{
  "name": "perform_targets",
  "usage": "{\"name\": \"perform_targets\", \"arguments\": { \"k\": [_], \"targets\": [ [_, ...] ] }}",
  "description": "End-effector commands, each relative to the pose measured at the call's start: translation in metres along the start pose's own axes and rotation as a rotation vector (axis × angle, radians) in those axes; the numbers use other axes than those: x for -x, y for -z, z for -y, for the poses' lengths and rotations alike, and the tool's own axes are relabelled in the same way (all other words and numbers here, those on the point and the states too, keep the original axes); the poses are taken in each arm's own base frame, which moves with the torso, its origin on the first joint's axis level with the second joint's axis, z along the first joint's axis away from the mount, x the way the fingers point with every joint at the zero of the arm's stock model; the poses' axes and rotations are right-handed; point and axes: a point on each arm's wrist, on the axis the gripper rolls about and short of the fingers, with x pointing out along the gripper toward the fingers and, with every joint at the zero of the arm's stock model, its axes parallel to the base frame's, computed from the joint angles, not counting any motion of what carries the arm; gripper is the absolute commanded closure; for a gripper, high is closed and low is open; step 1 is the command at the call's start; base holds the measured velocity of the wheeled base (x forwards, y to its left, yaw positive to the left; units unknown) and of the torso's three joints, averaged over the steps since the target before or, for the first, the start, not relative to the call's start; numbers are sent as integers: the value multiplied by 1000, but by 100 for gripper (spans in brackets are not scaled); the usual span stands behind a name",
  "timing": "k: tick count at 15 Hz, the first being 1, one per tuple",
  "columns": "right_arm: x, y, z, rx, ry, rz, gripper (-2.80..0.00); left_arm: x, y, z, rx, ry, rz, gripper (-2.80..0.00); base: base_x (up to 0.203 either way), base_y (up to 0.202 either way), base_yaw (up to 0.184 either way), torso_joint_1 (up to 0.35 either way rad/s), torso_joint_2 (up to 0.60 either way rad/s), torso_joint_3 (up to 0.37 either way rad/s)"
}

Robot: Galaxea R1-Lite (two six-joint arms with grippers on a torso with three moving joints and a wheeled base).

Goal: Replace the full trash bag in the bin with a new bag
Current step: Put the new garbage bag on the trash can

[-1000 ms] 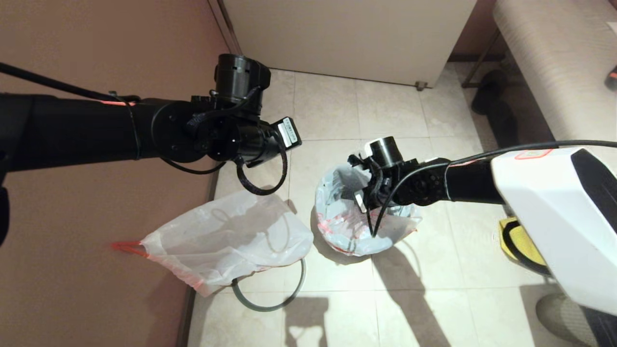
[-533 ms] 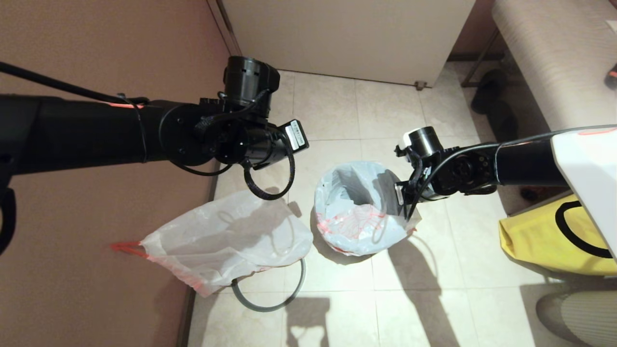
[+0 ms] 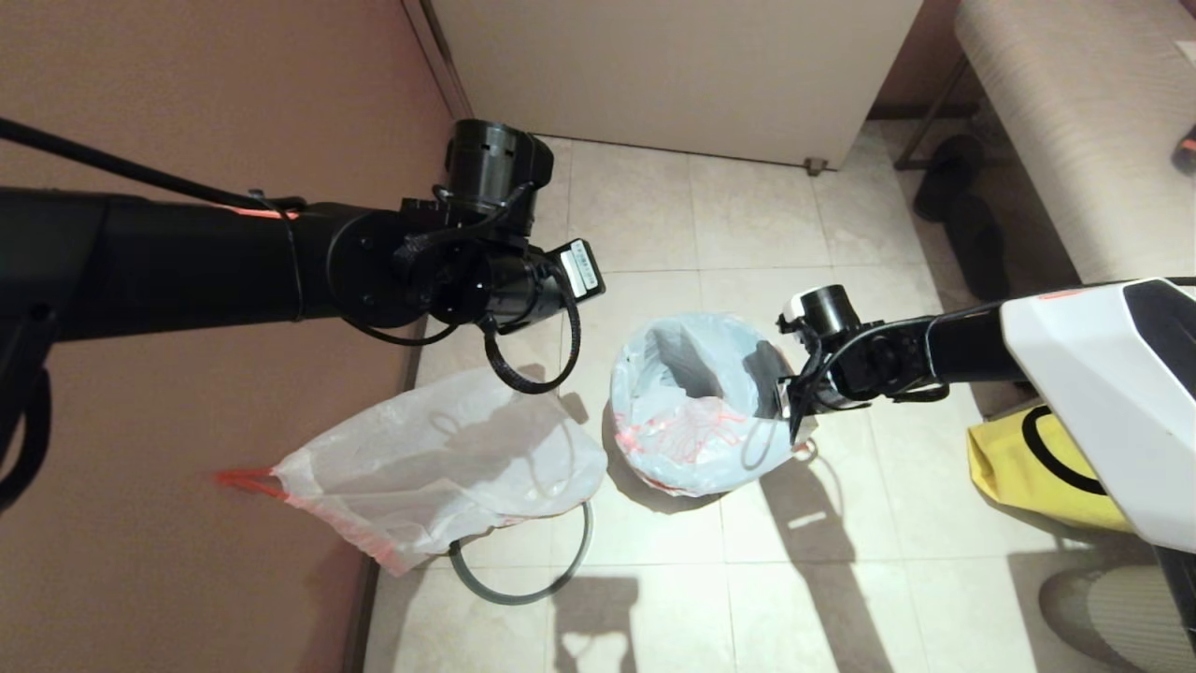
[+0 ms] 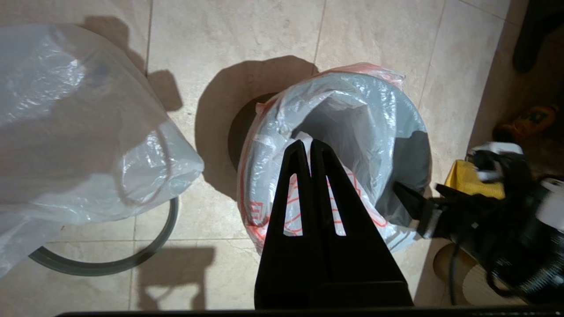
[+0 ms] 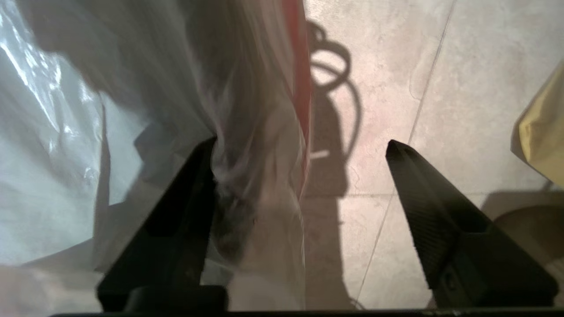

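The new bag, white film with red-orange print, lines the bin and folds over its rim. Only a strip of the bin's black wall shows under the film. My right gripper stands open at the bin's right rim; the bag's film and red hem hang between its fingers, against one finger. High above the bin's mouth, my left gripper is shut and empty. The full trash bag lies on the floor to the bin's left.
The grey rim ring lies on the tiles, partly under the full bag. A yellow fabric bag sits at the right. A brown wall runs along the left, a cabinet stands behind, and a bench at far right.
My right gripper has opened and moved from over the bin's middle to its right rim, lower down. The left arm has drifted slightly right. The bags have not moved.
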Motion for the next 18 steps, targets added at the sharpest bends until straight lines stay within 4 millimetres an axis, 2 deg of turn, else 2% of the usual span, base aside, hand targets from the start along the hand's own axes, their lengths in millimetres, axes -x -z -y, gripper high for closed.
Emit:
{"name": "perform_targets", "arguments": {
  "k": [1, 4, 7, 10, 12, 15, 16, 18],
  "targets": [
    [-28, 13, -1, 20, 16, -41, 0, -2, 1, -1, 3, -6, -3, 0, 0, 0, 0, 0, 0, 0],
    [-18, 7, -1, 20, 11, -28, 0, -2, 0, 0, 3, -22, 12, 0, 0, 0, 0, 0, 0, 0],
    [10, 9, 1, 48, 12, -79, 0, -4, 2, 0, 0, -26, 4, 0, 0, 0, 0, 0, 0, 0],
    [45, 35, 4, 100, 7, -159, 0, -3, 3, 2, -3, -20, 3, 0, 0, 0, 0, 0, 0, 0],
    [63, 60, 7, 138, 9, -227, 0, -1, 7, 7, -9, -13, -4, 0, 0, 0, 0, 0, 0, 0],
    [60, 92, 7, 151, -3, -243, 0, -2, 10, 9, -15, -18, -6, 0, 0, 0, 0, 0, 0, 0],
    [59, 97, 3, 149, -41, -233, -280, -4, 12, 10, -17, -20, -10, 0, 0, 0, 0, 0, 0, 0],
    [61, 97, 0, 149, -65, -230, -280, -6, 15, 11, -22, -20, -16, 0, 0, 0, 0, 0, 0, 0]
  ]
}}
